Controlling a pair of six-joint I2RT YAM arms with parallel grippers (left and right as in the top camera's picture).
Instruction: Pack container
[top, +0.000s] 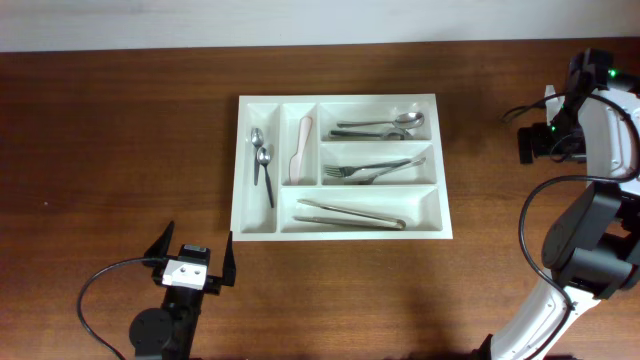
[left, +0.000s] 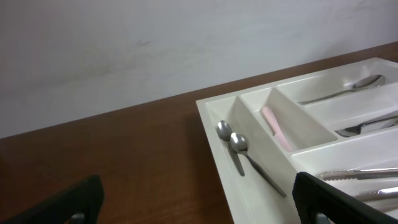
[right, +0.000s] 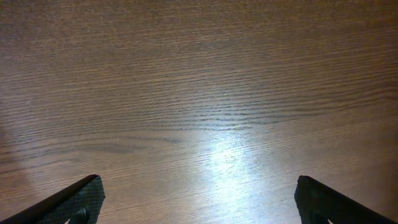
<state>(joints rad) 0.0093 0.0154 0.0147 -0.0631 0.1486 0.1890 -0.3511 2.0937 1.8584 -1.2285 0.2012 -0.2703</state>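
So this one looks pretty much finished to me. The container (top: 255, 218) sits flat in the middle of the table (top: 120, 150), and every one of its five compartments has something in it. The narrow end compartment, on the side nearer the left arm, holds two small spoons (top: 262, 158). The narrow one next to it has a pale pink-handled piece (top: 302, 150). Can't tell if that's a knife or a spreader. Of the three long compartments, the one along the container's far edge has a couple of bigger spoons (top: 385, 125). The middle one has forks (top: 375, 168), and the one on the near edge has what looks like tongs (top: 350, 213).

The left gripper (top: 199, 238) is parked off the container's near corner, close to it. Its jaws are spread wide with nothing between them. The right gripper (right: 198, 183) is way out past the container's opposite end. Its wrist view shows only bare wood, jaws also spread and empty.

I don't see a single loose utensil on the table anywhere around the container. My read is that the packing is done, or as good as. Whatever's left, if anything, isn't visible here, unless there's cutlery outside the overhead view.
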